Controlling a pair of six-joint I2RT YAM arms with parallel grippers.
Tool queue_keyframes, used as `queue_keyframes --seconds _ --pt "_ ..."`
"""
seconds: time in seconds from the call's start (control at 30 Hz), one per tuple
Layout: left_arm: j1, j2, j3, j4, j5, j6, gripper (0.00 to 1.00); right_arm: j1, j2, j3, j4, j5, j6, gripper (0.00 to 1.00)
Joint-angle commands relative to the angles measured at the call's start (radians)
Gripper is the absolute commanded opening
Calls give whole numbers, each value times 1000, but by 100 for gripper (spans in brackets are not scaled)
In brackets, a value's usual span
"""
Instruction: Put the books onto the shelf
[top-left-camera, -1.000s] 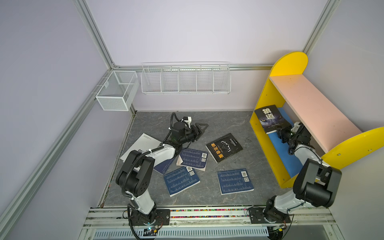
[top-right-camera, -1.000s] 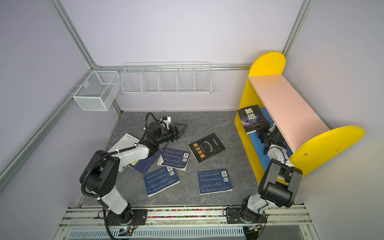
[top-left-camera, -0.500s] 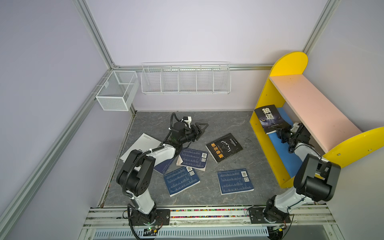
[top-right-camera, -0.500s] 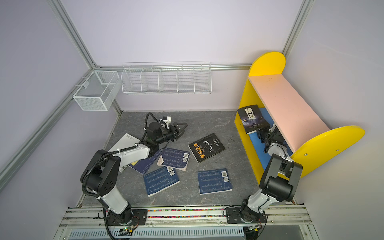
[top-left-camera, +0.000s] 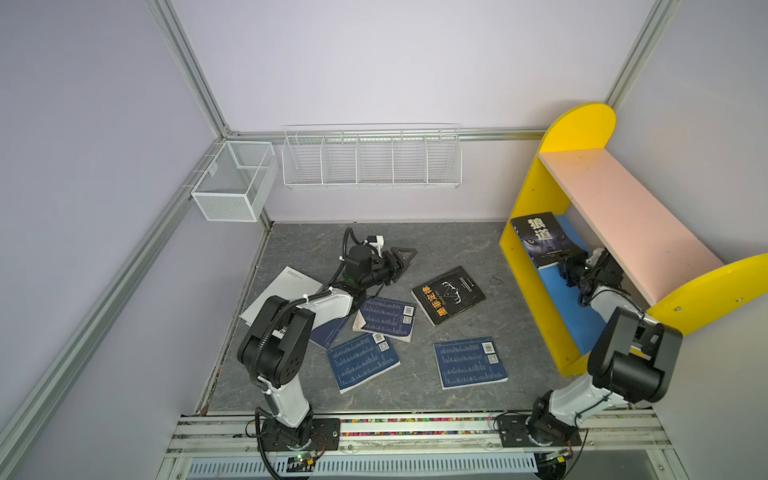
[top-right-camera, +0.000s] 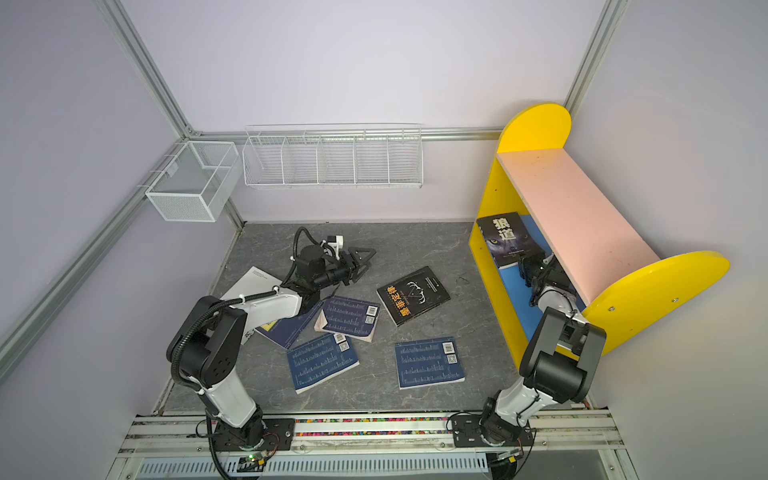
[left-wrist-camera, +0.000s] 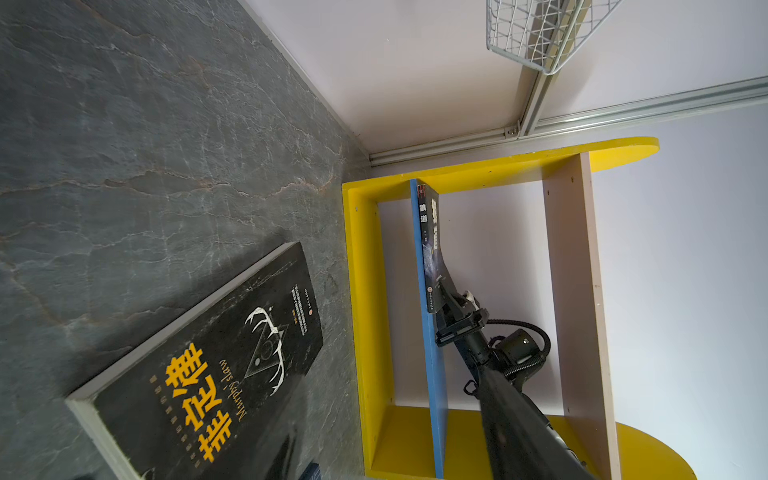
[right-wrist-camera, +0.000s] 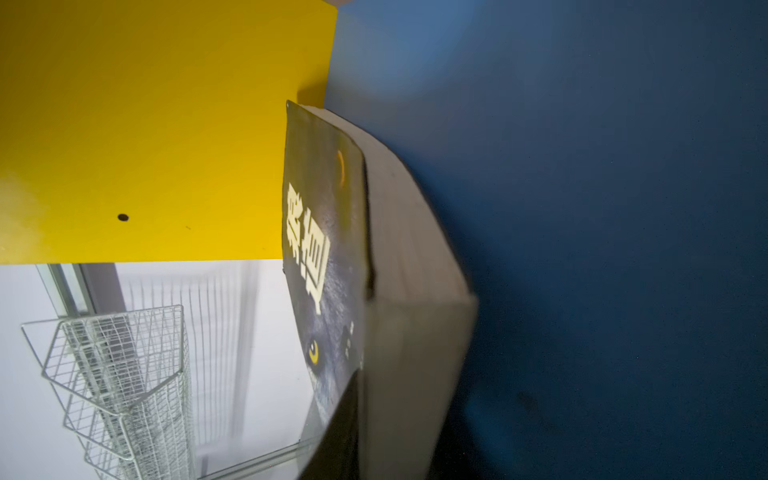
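Grey, stone-patterned desk (top-left-camera: 457, 245) carries nearly all the remaining work: six books lie flat on it, out in front of the shelf, against one on the shelf itself. That low two-tier shelf with yellow rounded side panels (top-left-camera: 615, 199) has a bare pink upper board, and its blue lower board bears a single book. So the task looks about one seventh done.

By kind, there is one large white book (top-left-camera: 286, 286), farthest from the shelf and partly under the left arm. There are two black-covered books. The black book with orange lettering (top-left-camera: 449, 295) lies near the shelf's front, and the black wolf-cover book (top-left-camera: 542, 239) rests at the shelf's far end. Four navy-blue paperbacks (top-left-camera: 469, 363) are scattered on the desk.

The right end effector (top-left-camera: 566, 268), inside the shelf, looks clamped on the wolf-cover book's near edge. The left end effector (top-left-camera: 405, 257) hovers spread and empty, well apart from the shelf.
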Motion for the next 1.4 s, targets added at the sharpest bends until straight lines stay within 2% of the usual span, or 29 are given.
queue_keyframes --seconds 0.0,0.27,0.67,0.73,0.83,0.87,0.97,1.07,1.2,1.37 --pt "6 13 -8 42 13 -18 67 -8 25 15 -1 38 13 19" --pt "6 21 -14 63 13 -30 67 -9 25 -5 6 48 20 13" --pt "6 21 -28 80 11 -38 66 -8 58 13 -13 41 16 14" --pt "6 21 -28 81 11 -39 66 -8 56 10 -15 42 14 18" --pt "6 21 -30 86 13 -43 66 -8 49 15 -36 40 10 33" --pt "6 22 -31 87 12 -42 66 -8 45 21 -44 36 6 35" --pt "6 20 -36 94 12 -45 66 -7 34 45 -91 37 -18 36" --pt "6 21 -40 107 15 -53 66 -7 29 76 -154 39 -47 44" --pt "6 27 -52 144 16 -74 66 -8 30 107 -238 38 -70 45" --pt "5 26 -69 182 19 -93 66 -5 30 105 -250 22 -74 45"
